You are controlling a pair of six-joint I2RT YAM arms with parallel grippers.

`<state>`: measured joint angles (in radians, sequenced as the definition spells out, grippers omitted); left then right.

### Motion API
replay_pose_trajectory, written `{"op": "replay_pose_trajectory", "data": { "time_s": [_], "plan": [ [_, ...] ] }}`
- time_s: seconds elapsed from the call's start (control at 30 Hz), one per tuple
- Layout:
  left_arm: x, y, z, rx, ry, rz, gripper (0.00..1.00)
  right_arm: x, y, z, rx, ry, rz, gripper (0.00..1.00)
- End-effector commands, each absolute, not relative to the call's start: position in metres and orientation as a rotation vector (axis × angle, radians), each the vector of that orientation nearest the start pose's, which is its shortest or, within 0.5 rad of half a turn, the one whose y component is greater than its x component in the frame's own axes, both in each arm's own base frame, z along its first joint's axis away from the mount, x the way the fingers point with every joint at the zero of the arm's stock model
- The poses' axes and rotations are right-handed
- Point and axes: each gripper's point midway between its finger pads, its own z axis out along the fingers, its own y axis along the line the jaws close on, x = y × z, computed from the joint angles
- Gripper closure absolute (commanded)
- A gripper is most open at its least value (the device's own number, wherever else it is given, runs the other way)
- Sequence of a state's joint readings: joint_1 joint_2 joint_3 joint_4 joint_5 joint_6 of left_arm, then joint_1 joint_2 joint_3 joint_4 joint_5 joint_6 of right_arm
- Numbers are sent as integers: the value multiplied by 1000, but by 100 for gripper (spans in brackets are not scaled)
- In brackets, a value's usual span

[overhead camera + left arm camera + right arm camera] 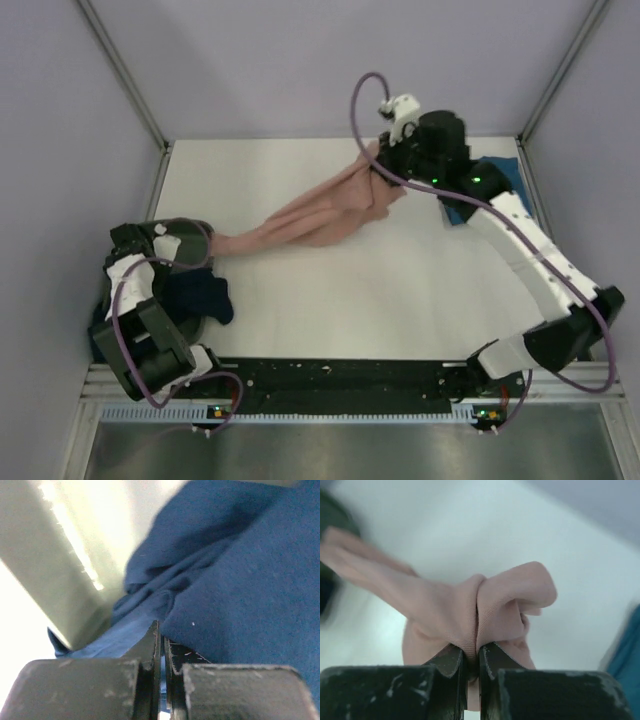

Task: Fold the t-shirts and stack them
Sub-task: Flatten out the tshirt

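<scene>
Where the right pincer (472, 661) closes, its jaws are pressed together on a bunched fold of the salmon-pink tee (495, 607), and the cloth puckers on either side of the bite. This is soft, light, limp cotton that will likely sag and rope wherever it is unsupported. A hold at a hem corner or shoulder seam would probably serve better for spreading it than this mid-cloth pinch. Outward from the grasp, the overhead view shows what the wrist view cannot: the pink garment is drawn into a long twisted strip across the table (350, 300), running from the far right toward the left arm. The teal-blue tee (505, 172) lies at the far right edge beside the right arm, and the dark navy tee (200, 295) is heaped near the left arm. Only the left wrist view shows the left pincer (161, 647), its jaws almost together against navy cloth; whether a fold is nipped between them cannot be told.
</scene>
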<state>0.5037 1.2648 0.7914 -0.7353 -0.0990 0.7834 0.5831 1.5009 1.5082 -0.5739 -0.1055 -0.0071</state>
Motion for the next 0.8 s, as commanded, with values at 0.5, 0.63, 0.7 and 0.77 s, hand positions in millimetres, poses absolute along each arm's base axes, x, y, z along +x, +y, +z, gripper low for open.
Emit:
{"op": "replay_pose_trajectory", "data": {
  "time_s": [0.5, 0.63, 0.7, 0.77],
  "plan": [
    [305, 181, 227, 219, 2207, 655, 2, 277, 270, 498, -810, 1413, 799, 100],
    [315, 137, 235, 363, 2161, 596, 2, 283, 282, 488, -806, 1447, 868, 100],
    [320, 115, 240, 400, 2138, 484, 2, 290, 284, 479, -791, 1483, 872, 100],
    [322, 97, 246, 418, 2125, 396, 2, 299, 277, 467, -752, 1538, 879, 100]
  ]
}}
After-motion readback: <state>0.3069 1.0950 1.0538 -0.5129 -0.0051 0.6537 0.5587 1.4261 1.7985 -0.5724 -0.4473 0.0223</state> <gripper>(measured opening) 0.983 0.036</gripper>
